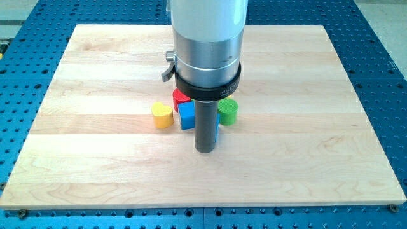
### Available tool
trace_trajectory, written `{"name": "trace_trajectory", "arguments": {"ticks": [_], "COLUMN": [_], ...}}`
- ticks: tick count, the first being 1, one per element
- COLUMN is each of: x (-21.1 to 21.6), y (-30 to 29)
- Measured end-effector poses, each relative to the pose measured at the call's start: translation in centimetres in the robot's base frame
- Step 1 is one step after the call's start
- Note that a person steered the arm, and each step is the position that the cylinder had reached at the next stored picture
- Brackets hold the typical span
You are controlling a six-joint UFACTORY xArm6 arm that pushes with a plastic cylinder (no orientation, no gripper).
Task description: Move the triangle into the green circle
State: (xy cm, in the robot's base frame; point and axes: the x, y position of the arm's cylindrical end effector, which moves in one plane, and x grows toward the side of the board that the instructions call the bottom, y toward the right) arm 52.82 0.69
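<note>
Nearest the camera, my tip (204, 151) sits on the wooden board (95, 165) at centre frame; it is a bare rod, with nothing to spread or pinch. A blue block (186, 116) touches its left, and a blue sliver (218, 131), probably the triangle, peeks out right, just below the green cylinder (227, 111). Behind sits a red block (180, 97); a yellow heart (162, 116) lies further left. A careless push could knock the cylinder away or drag the neighbours along. The rod hides part of the cluster, so the blue sliver's shape stays uncertain.

Green circle block (228, 111) upright, view's right of rod; blue cube (186, 116) left
</note>
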Motion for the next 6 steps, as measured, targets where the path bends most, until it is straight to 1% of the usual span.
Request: {"name": "trace_trajectory", "arguments": {"ticks": [3, 4, 5, 6], "x": [-1.9, -1.9, 0.5, 2.0], "y": [3.8, 3.9, 2.8, -0.8]}}
